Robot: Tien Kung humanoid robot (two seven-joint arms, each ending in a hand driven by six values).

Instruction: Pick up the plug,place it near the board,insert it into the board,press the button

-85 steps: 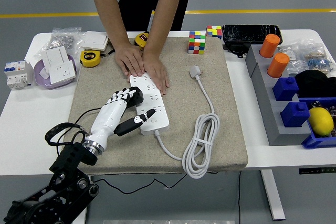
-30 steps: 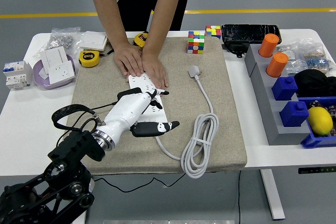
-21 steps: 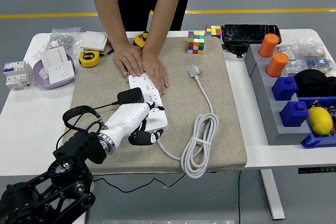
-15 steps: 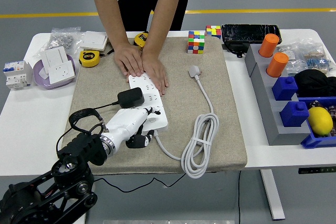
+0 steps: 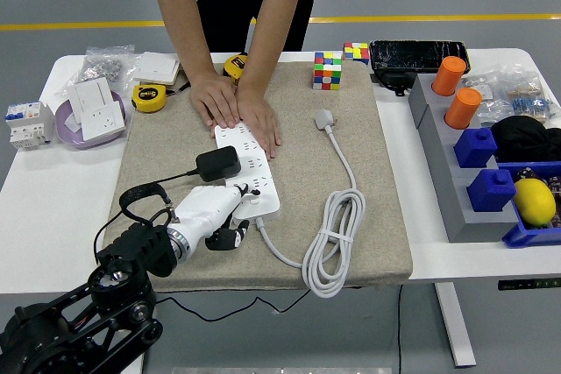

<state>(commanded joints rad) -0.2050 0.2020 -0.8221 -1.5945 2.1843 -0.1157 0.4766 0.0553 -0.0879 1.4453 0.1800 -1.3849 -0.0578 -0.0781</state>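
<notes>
A white power strip [image 5: 252,171] lies on the beige mat [image 5: 368,172]. A black plug [image 5: 217,164] with a black cord sits in the strip's left side. My left hand [image 5: 230,222] is at the strip's near end, fingers curled under and holding nothing; a fingertip reaches over the strip's near end. A person at the far side presses both hands [image 5: 237,107] flat on the strip's far end. The strip's own white cable [image 5: 331,243] lies coiled on the right, ending in a white plug [image 5: 326,118].
Two colour cubes [image 5: 330,70] stand at the mat's far edge. Tape measures [image 5: 150,96] and a purple bowl [image 5: 63,122] holding a wall socket are at the left. A grey rack [image 5: 438,146] with orange cylinders, blue blocks and a lemon [image 5: 536,201] fills the right side.
My left hand let go of the black plug, which now stands in the strip. The hand moved toward the near right and its fingers curled in. The person's hands stayed put.
</notes>
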